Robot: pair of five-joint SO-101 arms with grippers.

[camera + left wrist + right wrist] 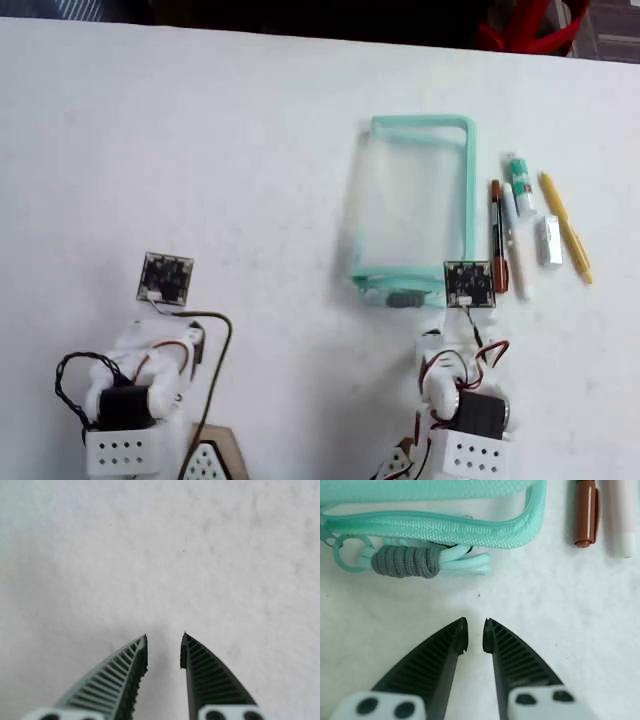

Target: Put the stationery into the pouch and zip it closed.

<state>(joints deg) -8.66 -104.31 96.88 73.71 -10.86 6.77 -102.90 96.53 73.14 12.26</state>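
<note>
A teal pouch [466, 190] with a clear panel lies flat right of the table's centre. Its zipper pull, a teal ring [350, 554] on a grey-wrapped cord [406, 561], rests at the pouch's near end. Right of the pouch lie a brown pen [497, 235], a white pen [512, 240], a green-and-white tube [520, 185], a yellow pen [565, 225] and a small silver block [548, 242]. My right gripper [475, 621] hovers just short of the zipper cord, all but shut with nothing held. Far to the left, over bare table, my left gripper [164, 635] stands slightly open.
Both arms sit folded at the near edge, the left arm [150, 370] and the right arm [462, 385]. The white table [200, 130] stretches wide to the left and behind the pouch. A red object [520, 25] lies beyond the far edge.
</note>
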